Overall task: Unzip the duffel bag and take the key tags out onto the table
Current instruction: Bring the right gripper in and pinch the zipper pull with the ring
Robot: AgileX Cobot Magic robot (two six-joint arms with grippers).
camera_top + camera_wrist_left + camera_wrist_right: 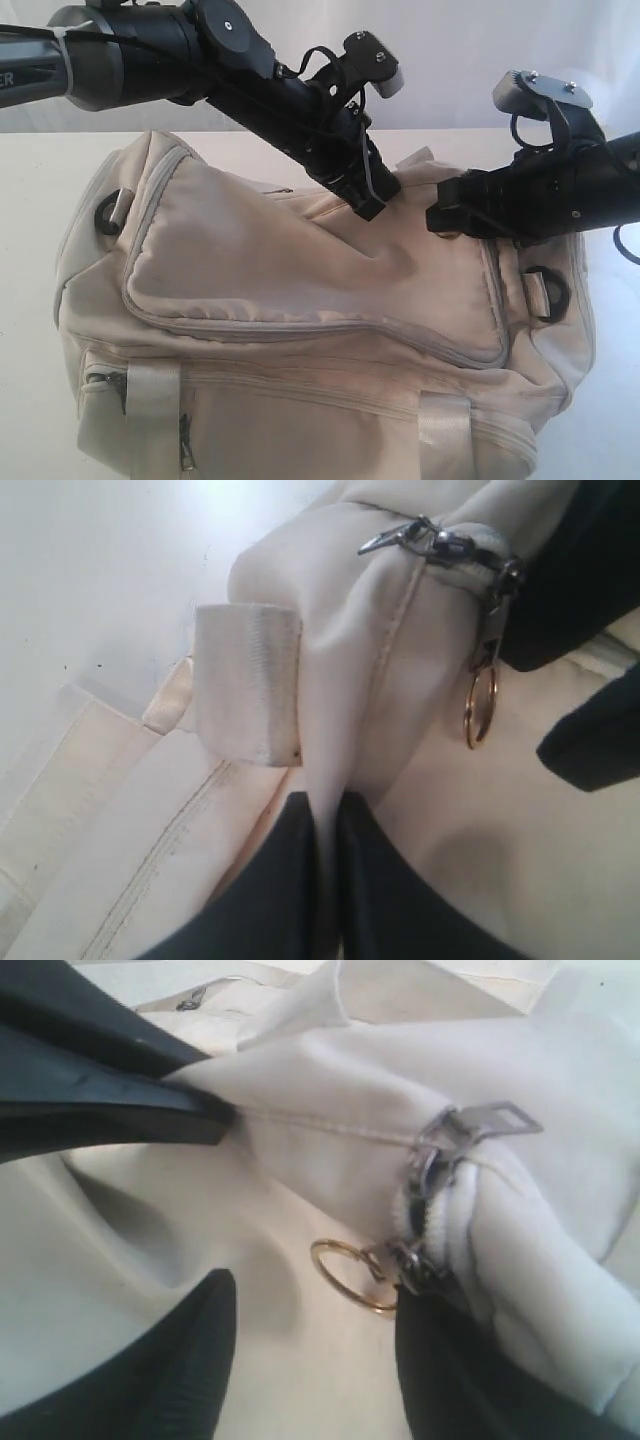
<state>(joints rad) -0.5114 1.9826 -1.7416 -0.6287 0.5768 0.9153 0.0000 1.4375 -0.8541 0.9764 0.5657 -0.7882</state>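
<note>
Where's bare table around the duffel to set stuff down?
Exterior view: bare table left of the duffel bag, and a patch past its right end by the D-ring. Crowded: the bag's top, where left gripper and right gripper meet at the zipper pulls.

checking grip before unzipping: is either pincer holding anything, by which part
Left pincer pinches a fabric fold of the duffel bag near its zipper; right pincer open, holding nothing.

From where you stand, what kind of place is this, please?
Probably a robot lab or test bench, not a home: a plain white table, a blank white backdrop, and a black left arm and right arm over one duffel bag.
</note>
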